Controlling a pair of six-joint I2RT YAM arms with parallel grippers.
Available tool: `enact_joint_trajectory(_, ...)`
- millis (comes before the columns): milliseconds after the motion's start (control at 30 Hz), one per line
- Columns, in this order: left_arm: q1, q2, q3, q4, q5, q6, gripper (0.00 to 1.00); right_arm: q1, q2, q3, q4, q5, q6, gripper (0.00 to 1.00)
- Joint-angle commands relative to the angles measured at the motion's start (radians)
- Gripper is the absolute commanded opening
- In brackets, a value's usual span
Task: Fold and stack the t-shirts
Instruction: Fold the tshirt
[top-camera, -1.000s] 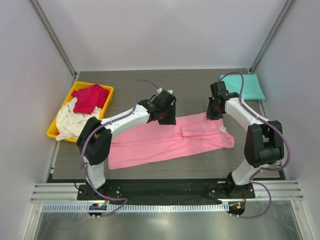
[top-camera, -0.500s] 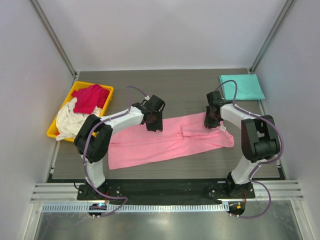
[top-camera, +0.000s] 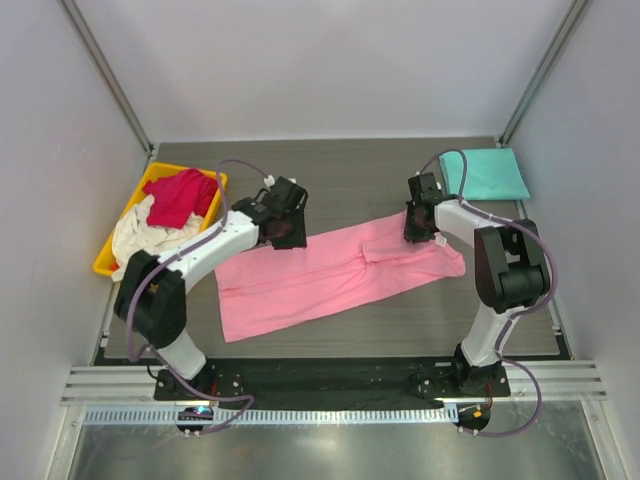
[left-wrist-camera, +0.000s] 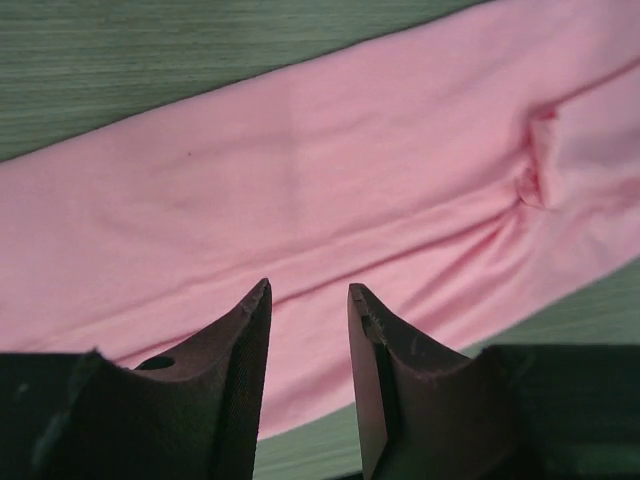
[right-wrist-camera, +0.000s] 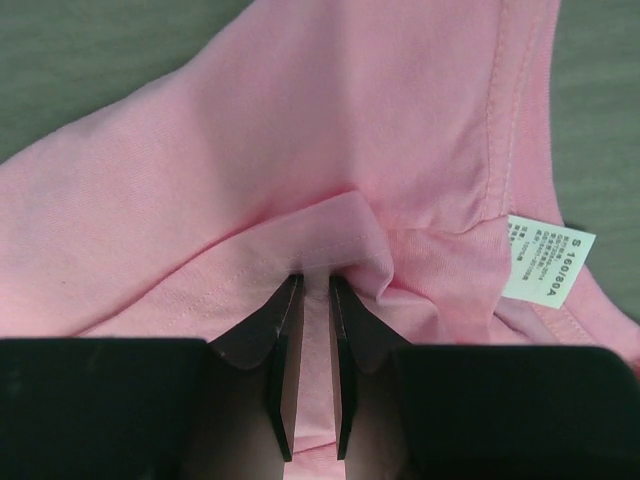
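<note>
Left claw (left-wrist-camera: 308, 290) now further left, parted, empty over pink t-shirt (top-camera: 330, 270) on grey table (top-camera: 350, 180); right claw (right-wrist-camera: 313, 283) tight on its fold.

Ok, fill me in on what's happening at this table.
Two robot arms are working on a pink t-shirt laid out in a long band on the table. The right claw pinches a fold near its label end; the left claw hangs open over the other part, gripping nothing. A teal t-shirt lies folded at the far right, while a red t-shirt and a cream t-shirt wait crumpled in a yellow bin.
</note>
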Motion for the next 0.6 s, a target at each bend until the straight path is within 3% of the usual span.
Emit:
enact_joint_trajectory(0,-0.005,-0.136,-0.003,-0.038,-0.024,0.048,0.38,0.004,0.131,0.107,0.109,0.011,-0.046,0.22)
enact_joint_trajectory(300,-0.067,-0.253,-0.201,0.001,0.047,0.028,0.38,0.004,0.437,0.54,0.133,-0.101,-0.115,0.23)
enact_joint_trajectory(467,-0.131,-0.222,-0.292,0.072,0.032,-0.003,0.38,0.004,0.549,0.713,0.129,-0.116,-0.131,0.24)
enact_joint_trajectory(567,-0.176,-0.192,-0.341,0.131,0.051,-0.032,0.38,0.004,0.624,0.815,0.13,-0.205,-0.132,0.25)
